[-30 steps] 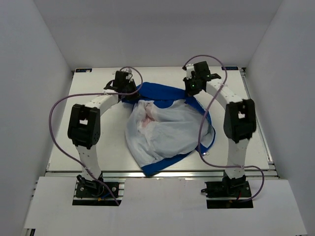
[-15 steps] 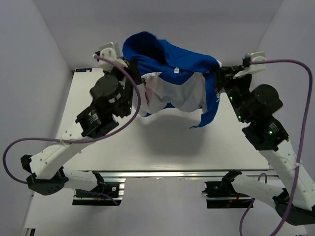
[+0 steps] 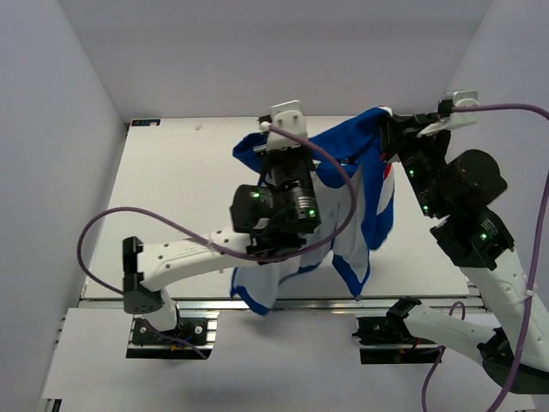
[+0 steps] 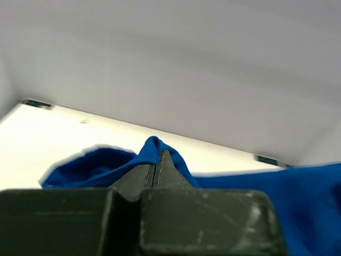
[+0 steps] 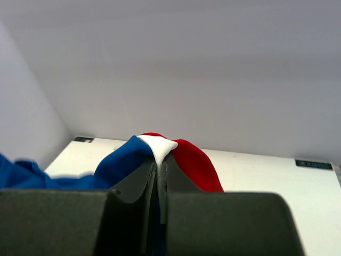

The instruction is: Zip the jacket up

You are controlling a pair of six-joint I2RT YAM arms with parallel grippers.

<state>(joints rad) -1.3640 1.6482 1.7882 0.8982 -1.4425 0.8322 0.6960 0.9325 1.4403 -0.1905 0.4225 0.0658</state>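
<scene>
- The jacket hangs in the air above the table, stretched between both arms.
- Its blue outer side and white lining drape downward, and the lower hem reaches toward the table's near edge.
- The left gripper is closed narrow, pinching a fold of blue fabric at its fingertips.
- The right gripper is also closed narrow, clamping a fold where blue, white and red panels meet.
- Both arms are raised well above the table.
</scene>
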